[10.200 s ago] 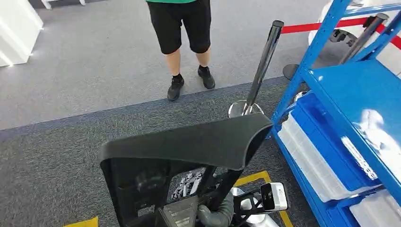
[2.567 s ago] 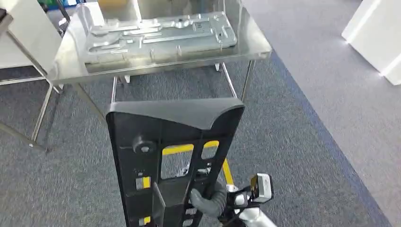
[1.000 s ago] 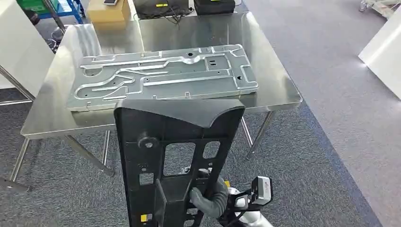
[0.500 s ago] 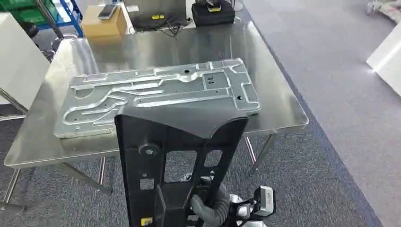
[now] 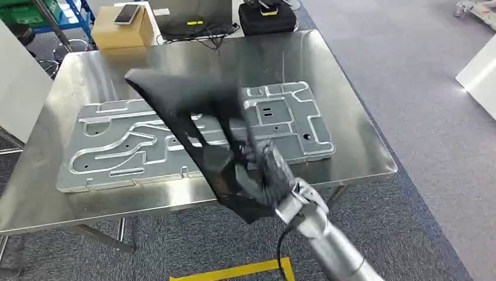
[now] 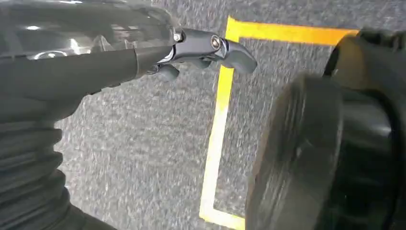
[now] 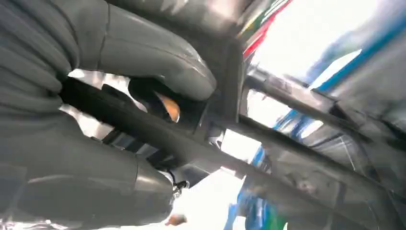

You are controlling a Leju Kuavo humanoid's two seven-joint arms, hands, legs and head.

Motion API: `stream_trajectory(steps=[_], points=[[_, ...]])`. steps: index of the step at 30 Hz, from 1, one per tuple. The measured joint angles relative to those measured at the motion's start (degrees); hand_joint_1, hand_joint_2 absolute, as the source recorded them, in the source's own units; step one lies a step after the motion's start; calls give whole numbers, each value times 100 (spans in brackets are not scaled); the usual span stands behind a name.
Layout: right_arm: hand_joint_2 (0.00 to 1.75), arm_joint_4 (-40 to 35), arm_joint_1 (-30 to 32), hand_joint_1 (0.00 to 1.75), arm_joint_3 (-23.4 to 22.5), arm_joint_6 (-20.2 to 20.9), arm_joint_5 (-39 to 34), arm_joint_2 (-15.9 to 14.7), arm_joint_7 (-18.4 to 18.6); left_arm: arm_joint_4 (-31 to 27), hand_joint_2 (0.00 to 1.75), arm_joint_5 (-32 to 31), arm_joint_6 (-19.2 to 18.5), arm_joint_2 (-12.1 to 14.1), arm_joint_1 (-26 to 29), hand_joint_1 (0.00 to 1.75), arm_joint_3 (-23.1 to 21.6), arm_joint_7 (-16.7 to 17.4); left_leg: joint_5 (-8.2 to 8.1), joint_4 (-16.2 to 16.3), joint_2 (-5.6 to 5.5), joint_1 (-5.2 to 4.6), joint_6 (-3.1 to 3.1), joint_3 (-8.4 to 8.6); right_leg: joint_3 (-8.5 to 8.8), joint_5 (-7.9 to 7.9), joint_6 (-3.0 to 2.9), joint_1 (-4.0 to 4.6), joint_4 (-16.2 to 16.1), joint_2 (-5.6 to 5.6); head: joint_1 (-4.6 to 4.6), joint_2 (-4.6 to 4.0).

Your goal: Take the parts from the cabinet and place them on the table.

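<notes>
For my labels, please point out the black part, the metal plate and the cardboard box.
black part (image 5: 175,96): head view, its upper end
metal plate (image 5: 117,149): head view, its grooved face
cardboard box (image 5: 111,35): head view, its top

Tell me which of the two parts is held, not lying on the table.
The black plastic part, gripped by the right hand and tilted above the flat silver metal plate.

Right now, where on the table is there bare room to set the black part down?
Bare steel on the table lies beyond the metal plate toward the far edge, and in a strip to the plate's right. The plate crowds the middle and near side. The right hand holds the black part over it.
</notes>
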Motion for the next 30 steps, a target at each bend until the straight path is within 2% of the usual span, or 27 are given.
stream_trajectory(steps=[1,2,3,4,5,6,8,9,10,11,13,14,15,16,18,19,20,21,22,23,24,25,26,28,30], points=[[175,236,-391,171,-15,-277,345,2,132,0,175,2,-4,0,-24,0,0,-9,-19,-2,-3,3,40,13,-223,-179,30,3,391,-17,0,0],[175,496,-693,171,-26,-475,687,2,296,0,175,2,-24,0,-28,0,0,-22,-37,-1,-7,2,64,19,-520,-371,54,-8,884,-19,0,0],[175,680,-938,171,-22,-625,1021,2,424,0,175,6,-28,0,-32,0,2,-31,-56,0,-19,2,68,33,-822,-484,76,-19,1340,-19,-2,0],[175,883,-1183,171,0,-815,1464,9,644,0,175,7,-31,0,-30,0,2,-46,-79,3,-26,2,63,52,-1039,-463,91,-30,1600,-20,-2,0],[175,1111,-1440,171,16,-998,1862,26,914,0,175,7,-31,0,-32,0,0,-57,-103,6,-37,5,59,85,-1146,-314,103,-43,1611,-24,-2,0],[175,1370,-1660,171,44,-1197,2448,70,1211,0,175,6,-37,0,-31,0,0,-76,-130,6,-47,9,47,127,-1133,-56,109,-55,1397,-28,-2,0],[175,1806,-2184,171,160,-1494,3620,140,1642,0,175,-2,-39,0,-35,0,-18,-94,-188,17,-77,16,0,220,-862,666,102,-82,452,-30,-2,0],[175,2104,-2461,171,240,-1657,4282,179,1906,0,175,-2,-39,2,-43,0,-39,-105,-210,24,-83,13,-25,220,-778,799,79,-88,112,-34,0,0],[175,2299,-2716,171,265,-1728,4607,210,2065,0,175,0,-42,4,-62,0,-50,-109,-227,64,-105,-21,-52,196,-726,763,55,-42,15,-26,-2,0],[175,2544,-3004,171,284,-1769,4996,269,2249,0,175,2,-44,13,-68,0,-74,-125,-209,51,-116,-10,-90,165,-737,725,-23,-47,-4,-30,-4,0],[175,2876,-3420,171,315,-1756,5472,317,2401,0,175,11,-59,18,-52,0,-112,-135,-202,18,-110,8,-167,177,-746,736,-97,-10,-23,-14,-2,0],[175,3016,-3526,171,328,-1754,5625,400,2524,0,175,-18,-68,31,-54,0,-131,-140,-216,26,-110,-4,-188,189,-723,754,-130,-46,-73,-8,-2,0],[175,3287,-3796,171,345,-1728,5885,519,2657,0,175,-33,-77,44,-62,0,-144,-146,-307,119,-89,14,-225,164,-676,767,-168,-66,-111,-14,-2,0],[175,3491,-4037,171,354,-1692,6007,593,2734,0,175,-55,-79,44,-83,0,-157,-146,-469,393,-76,15,-255,40,-675,760,-209,-72,-115,-15,-2,0],[175,3934,-4399,171,433,-1517,6440,711,2788,0,175,-50,-79,59,-102,0,-186,-140,-870,1360,-57,41,-304,-432,-653,741,-236,-48,-114,-19,-2,0],[175,4098,-4464,171,479,-1428,6525,767,2788,0,175,-50,-79,61,-98,0,-188,-140,-953,1720,-46,46,-314,-617,-631,727,-249,-35,-113,-20,-2,0],[175,4277,-4493,171,523,-1373,6575,820,2788,0,175,-53,-79,59,-98,0,-195,-135,-889,1815,-39,49,-313,-698,-601,708,-253,-26,-113,-20,-2,0],[175,4415,-4494,171,558,-1349,6599,868,2779,0,175,-50,-79,59,-100,0,-208,-131,-712,1633,-37,49,-304,-638,-571,686,-249,-21,-111,-18,-2,0],[175,4533,-4493,171,604,-1343,6625,923,2777,0,175,-50,-79,59,-105,0,-227,-124,-460,1233,-36,49,-286,-471,-539,665,-246,-16,-109,-13,-2,0],[175,4603,-4514,171,619,-1330,6634,962,2777,0,175,-50,-79,72,-108,0,-240,-124,-152,670,-36,49,-255,-226,-500,636,-238,-10,-109,-11,-2,0],[175,4704,-4571,171,636,-1234,6634,1001,2762,0,175,-50,-79,79,-108,0,-245,-131,46,155,-34,43,-209,-19,-470,606,-220,-5,-114,-12,-2,0],[175,4859,-4655,171,684,-1121,6638,1025,2729,0,175,-50,-100,103,-112,0,-249,-146,-57,105,-36,-10,-189,73,-479,594,-195,27,-114,-9,-2,0],[175,5014,-4715,171,750,-990,6643,1065,2687,0,175,-48,-125,103,-126,0,-249,-186,-77,8,-26,-8,-152,96,-492,592,-163,22,-107,-1,-2,0],[175,5285,-4668,171,913,-886,6660,1106,2662,0,175,-50,-166,107,-128,0,-249,-212,-96,13,-35,-14,-120,101,-453,586,-110,17,-157,-14,-2,0],[175,5437,-4620,171,1006,-833,6660,1150,2626,0,175,-50,-170,107,-132,0,-254,-247,-60,-90,-19,56,-56,156,-467,505,-42,22,-90,-19,-2,0]])
